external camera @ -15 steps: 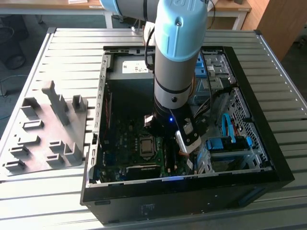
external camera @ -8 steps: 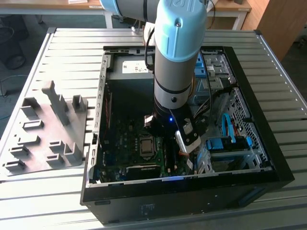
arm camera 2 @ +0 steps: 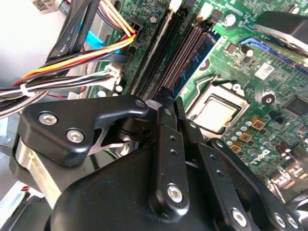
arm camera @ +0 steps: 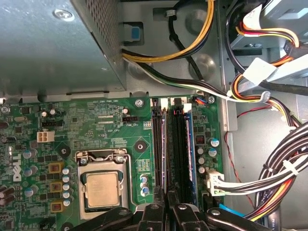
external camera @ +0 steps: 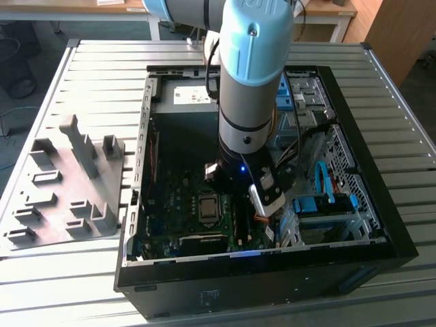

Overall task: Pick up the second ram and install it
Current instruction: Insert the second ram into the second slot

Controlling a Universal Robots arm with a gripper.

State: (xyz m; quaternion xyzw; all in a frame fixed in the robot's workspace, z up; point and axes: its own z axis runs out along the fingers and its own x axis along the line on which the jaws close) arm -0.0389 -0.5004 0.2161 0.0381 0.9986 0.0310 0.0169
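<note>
One grey tray (external camera: 65, 184) appears in the exterior view.

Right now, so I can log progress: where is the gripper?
The gripper is down inside the open computer case, over one end of the long black memory sockets in the first wrist view, just to the exterior view's right of the processor.

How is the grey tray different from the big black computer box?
The grey tray is pale and low, with little upright slots; the computer box is black and deep-walled. The tray lies at the exterior view's left, the box to its right. The arm reaches into the box, not the tray. Both sit on the slatted metal table.
</note>
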